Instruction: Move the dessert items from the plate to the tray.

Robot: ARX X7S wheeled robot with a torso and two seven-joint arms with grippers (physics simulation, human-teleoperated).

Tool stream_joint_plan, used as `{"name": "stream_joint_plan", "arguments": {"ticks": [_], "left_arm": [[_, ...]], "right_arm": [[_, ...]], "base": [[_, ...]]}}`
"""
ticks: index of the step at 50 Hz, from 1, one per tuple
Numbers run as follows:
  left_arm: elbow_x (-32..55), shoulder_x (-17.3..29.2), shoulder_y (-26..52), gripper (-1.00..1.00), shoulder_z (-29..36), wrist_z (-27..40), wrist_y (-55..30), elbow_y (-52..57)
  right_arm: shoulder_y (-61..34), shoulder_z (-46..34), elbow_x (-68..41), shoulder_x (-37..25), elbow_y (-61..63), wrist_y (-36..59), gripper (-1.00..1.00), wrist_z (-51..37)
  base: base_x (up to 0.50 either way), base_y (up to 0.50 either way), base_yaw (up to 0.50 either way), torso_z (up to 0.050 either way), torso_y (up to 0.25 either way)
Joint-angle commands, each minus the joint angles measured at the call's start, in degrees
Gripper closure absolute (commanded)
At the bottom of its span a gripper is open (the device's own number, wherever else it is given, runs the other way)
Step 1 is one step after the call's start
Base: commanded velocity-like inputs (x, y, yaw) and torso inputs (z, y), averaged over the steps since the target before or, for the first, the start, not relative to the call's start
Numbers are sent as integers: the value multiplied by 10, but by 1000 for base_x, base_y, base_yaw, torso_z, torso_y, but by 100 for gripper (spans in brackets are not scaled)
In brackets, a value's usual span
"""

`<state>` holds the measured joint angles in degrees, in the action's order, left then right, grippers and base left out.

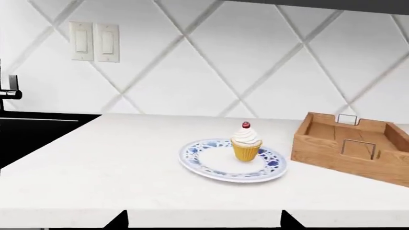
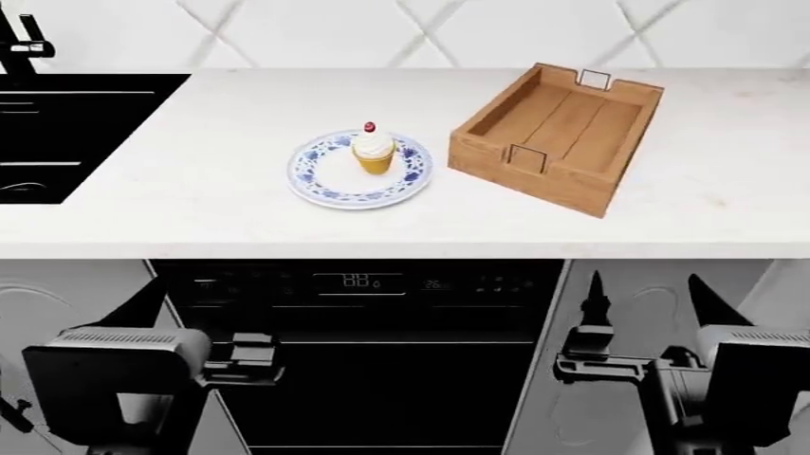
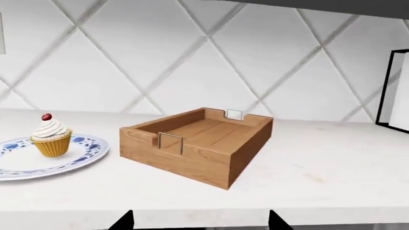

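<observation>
A cupcake [image 2: 372, 150] with white swirled frosting and a red cherry stands upright on a blue-and-white plate [image 2: 322, 175] on the white counter. To its right sits the brown wooden tray [image 2: 532, 175] with two wire handles, nothing inside it. The left wrist view shows the cupcake [image 1: 246, 143] on the plate [image 1: 204, 160] beside the tray [image 1: 332, 153]. In the right wrist view the tray [image 3: 185, 160] is central and the cupcake [image 3: 51, 136] off to one side. My left gripper [image 1: 204, 218] and right gripper [image 3: 198, 218] are open, empty, low in front of the counter edge.
A black sink [image 2: 64, 133] with a faucet [image 2: 26, 43] is set into the counter's left end. A dark appliance front [image 2: 360, 351] fills the space under the counter between my arms. Wall switches [image 1: 95, 42] sit on the tiled backsplash.
</observation>
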<state>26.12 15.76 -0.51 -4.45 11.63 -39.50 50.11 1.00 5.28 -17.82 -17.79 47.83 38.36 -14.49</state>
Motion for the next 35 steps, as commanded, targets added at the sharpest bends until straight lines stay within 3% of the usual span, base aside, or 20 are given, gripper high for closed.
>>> {"name": "stream_joint_plan", "arguments": {"ticks": [1,7,13,23,35], "left_arm": [[42,14,29,-100,-26,8,-45,14],[65,22,41,-100,-40,27,-73,29],[77,30,45,-100,-42,43,-90,34],[154,44,77,-100,-81,76,-164,74],[185,55,83,-100,-86,91,-171,75]], "right_arm": [[-25,4,-20,-15,18,52,-100,-4],[-38,7,-33,-20,34,79,-100,-8],[-38,15,-43,-17,41,91,-100,-14],[-73,65,-111,-20,86,208,-100,-32],[-57,70,-109,-31,115,176,-100,-46]], "base": [[0,-500,0,50,0],[0,-444,0,45,0],[0,-5,0,0,0],[0,0,0,0,0],[474,-152,0,0,0]]}}
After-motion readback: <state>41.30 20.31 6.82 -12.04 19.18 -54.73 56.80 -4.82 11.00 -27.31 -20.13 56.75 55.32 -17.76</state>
